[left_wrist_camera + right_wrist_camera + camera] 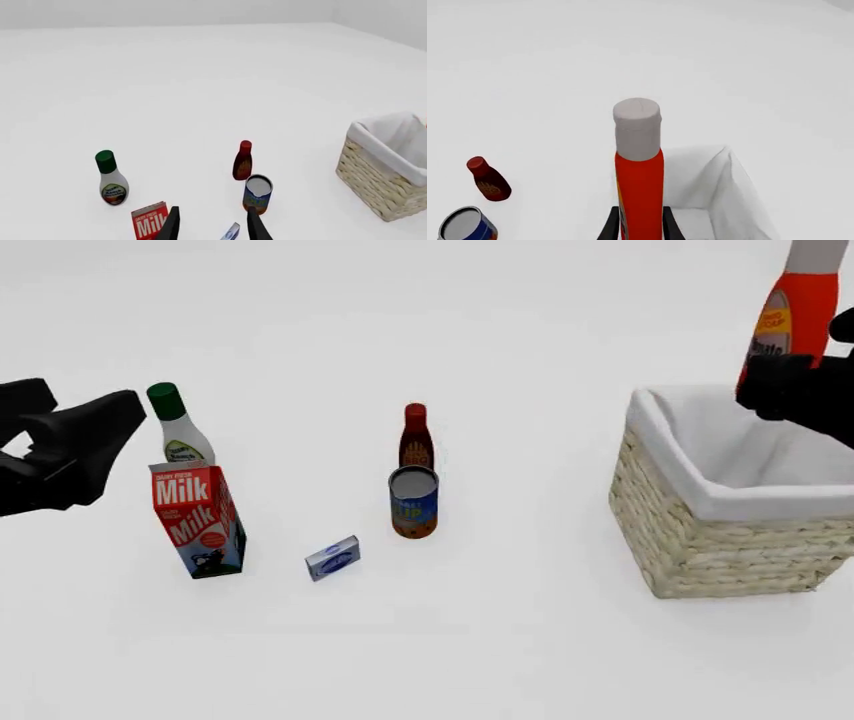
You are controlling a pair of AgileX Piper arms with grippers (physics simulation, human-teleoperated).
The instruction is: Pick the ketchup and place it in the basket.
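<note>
In the front view the ketchup [790, 320] is cut off at the top edge, so its cap is only partly seen, and its base is hidden behind the right gripper [787, 390]. The basket [727, 530] is clipped by the right edge. In the right wrist view the ketchup's lower body is cut by the bottom edge. In the left wrist view the milk carton [150, 221] and small blue box [230, 232] are cropped; the white bottle's [111, 178] label is too small to be read.

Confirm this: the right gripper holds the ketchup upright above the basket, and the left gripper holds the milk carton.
Partly wrong. The front view shows the left gripper empty, apart from the milk carton standing on the table. The right gripper does hold the ketchup upright above the basket.
</note>
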